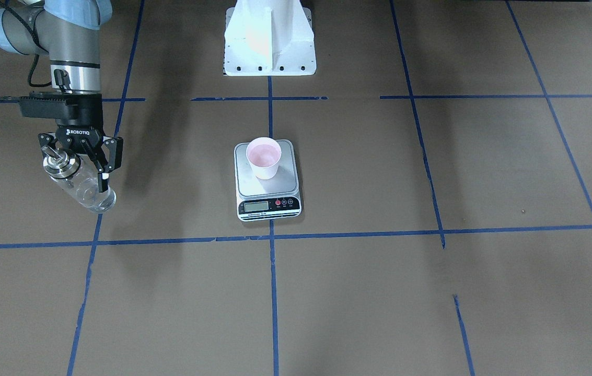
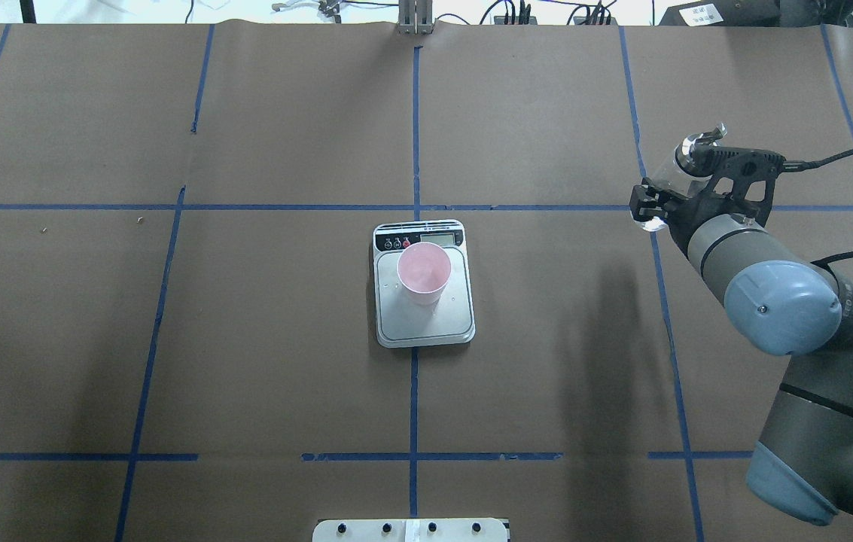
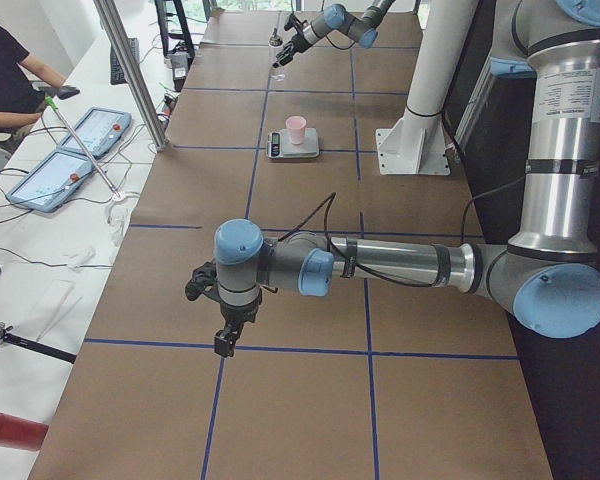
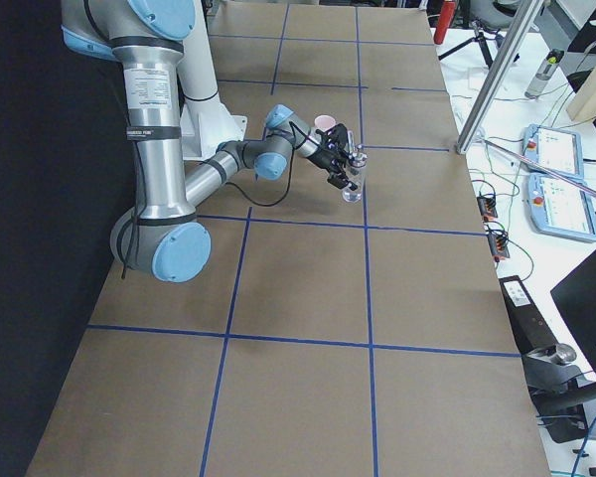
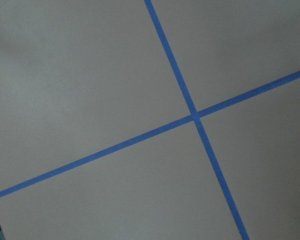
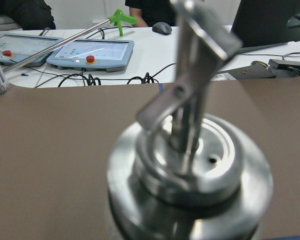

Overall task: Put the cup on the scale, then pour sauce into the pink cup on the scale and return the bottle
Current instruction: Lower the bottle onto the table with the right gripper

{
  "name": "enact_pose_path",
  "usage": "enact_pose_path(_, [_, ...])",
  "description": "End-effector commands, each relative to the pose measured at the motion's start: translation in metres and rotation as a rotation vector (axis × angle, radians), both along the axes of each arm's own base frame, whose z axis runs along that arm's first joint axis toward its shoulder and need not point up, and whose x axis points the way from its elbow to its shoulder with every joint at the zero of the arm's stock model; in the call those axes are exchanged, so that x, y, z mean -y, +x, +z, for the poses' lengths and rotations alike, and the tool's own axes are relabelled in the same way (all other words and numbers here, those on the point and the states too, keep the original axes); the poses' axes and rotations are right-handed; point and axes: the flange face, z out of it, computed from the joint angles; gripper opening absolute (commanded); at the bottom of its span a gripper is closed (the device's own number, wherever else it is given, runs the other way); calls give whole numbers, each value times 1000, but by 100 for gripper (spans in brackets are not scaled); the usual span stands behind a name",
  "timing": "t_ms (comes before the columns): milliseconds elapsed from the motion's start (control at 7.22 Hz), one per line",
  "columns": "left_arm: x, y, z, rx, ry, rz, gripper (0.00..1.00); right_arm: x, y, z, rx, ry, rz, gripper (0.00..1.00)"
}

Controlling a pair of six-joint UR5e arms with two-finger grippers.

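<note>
Found the cup [image 1: 263, 156] upright on the steel platform of the scale [image 1: 268, 204], mid-frame in the front-facing view. Could not tell from its pink inside whether any sauce lay there.

Found the bottle [image 1: 89, 196] at the far left of that frame, well apart from the scale. Saw it clamped across its glass body by the right gripper [image 1: 80, 175], with fingers closed round it, collar and spout uppermost, base slanted down toward lower right, apparently clear of the table.

Saw the left gripper [image 3: 223, 325] only in the left side view, low and left of centre; could not tell whether open or closed.

Judged slip the chief risk: smooth round glass, held aslant, liable to turn or slide under a quick swing. Judged a miss possible too: spilled sauce on steel or display if poured off centre over so narrow a mouth. Feared a toppled cup, light and unheld, from any nudge by spout or finger. Reckoned on a fallen bottle if released before its base sat flat.
</note>
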Motion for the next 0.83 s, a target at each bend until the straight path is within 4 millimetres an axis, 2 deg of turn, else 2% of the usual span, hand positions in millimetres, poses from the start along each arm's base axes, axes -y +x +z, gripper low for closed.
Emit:
enact_pose_path(0, [0, 0, 0, 0, 0, 0, 100, -15, -24, 24, -29, -22, -34, 0])
enact_pose_path(693, [0, 0, -1, 0, 5, 0, 100, -17, -36, 46, 1, -52, 25, 0])
